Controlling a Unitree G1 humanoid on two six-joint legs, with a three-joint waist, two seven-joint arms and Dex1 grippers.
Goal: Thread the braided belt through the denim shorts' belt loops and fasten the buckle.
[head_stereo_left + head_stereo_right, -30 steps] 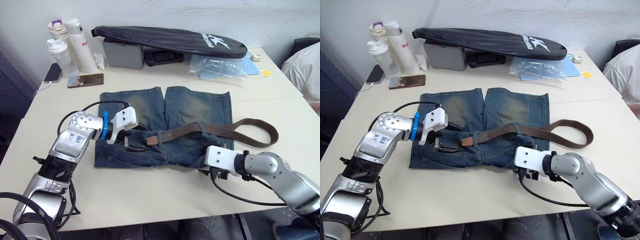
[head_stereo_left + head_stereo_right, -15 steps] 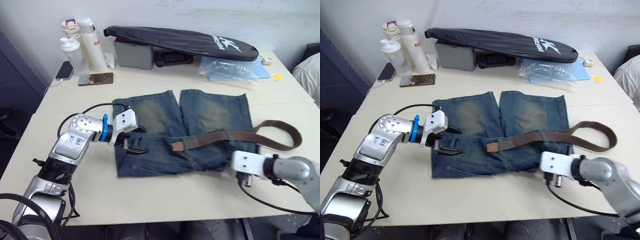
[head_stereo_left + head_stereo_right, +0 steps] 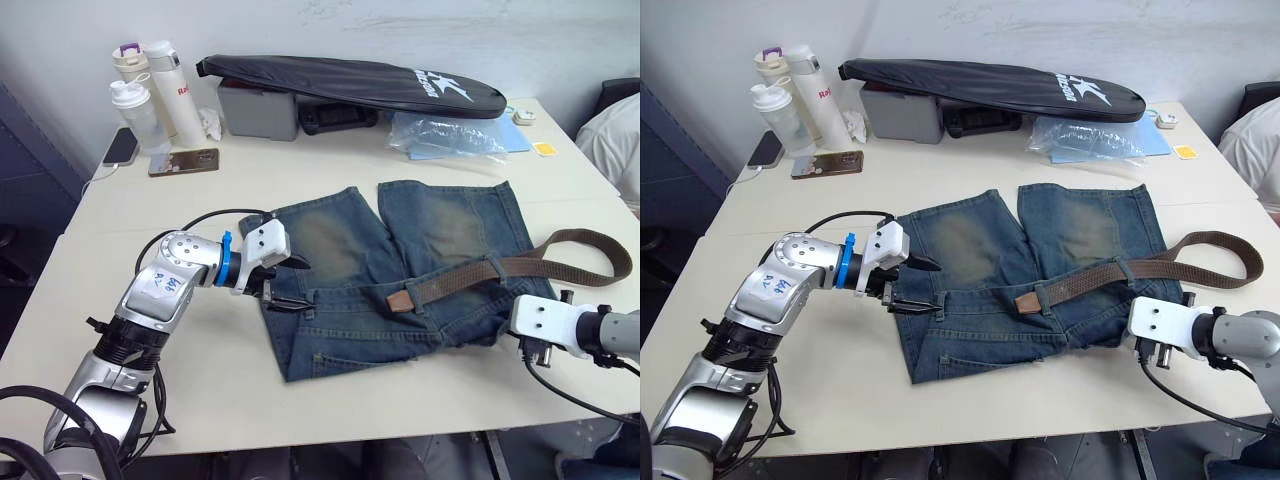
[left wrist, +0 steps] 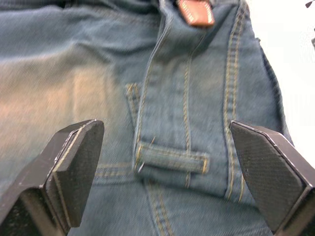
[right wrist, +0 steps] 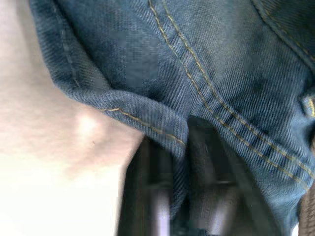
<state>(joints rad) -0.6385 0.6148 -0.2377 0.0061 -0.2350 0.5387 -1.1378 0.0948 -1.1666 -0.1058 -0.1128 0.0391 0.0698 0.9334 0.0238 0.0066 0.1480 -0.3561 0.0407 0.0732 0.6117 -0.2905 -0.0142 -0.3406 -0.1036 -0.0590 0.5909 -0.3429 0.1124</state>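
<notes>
The denim shorts (image 3: 440, 215) lie askew on the table, waistband toward me. The braided belt (image 3: 448, 283) lies along the waistband through two of the belt loops (image 3: 489, 270). Its strap curls in a big loop off the shorts' right side, and its brown tip (image 4: 196, 11) rests mid-waistband. The buckle is hidden. My left gripper (image 3: 297, 285) is open over the left part of the waistband, with another belt loop (image 4: 171, 161) between its fingers (image 4: 74, 167). My right gripper (image 3: 1137, 338) is shut on a fold of the shorts' right waistband edge.
Bottles (image 3: 140, 100), two phones (image 3: 183, 161), a grey box (image 3: 255, 108), a long black bag (image 3: 350, 80) and a clear plastic bag (image 3: 445, 135) line the table's back. A person's white sleeve (image 3: 615, 130) is at the right edge. Bare table (image 3: 200, 380) lies near me.
My right gripper has moved right, dragging the shorts and belt that way and turning them. The left gripper stays open and has barely moved. The camera also shifted.
</notes>
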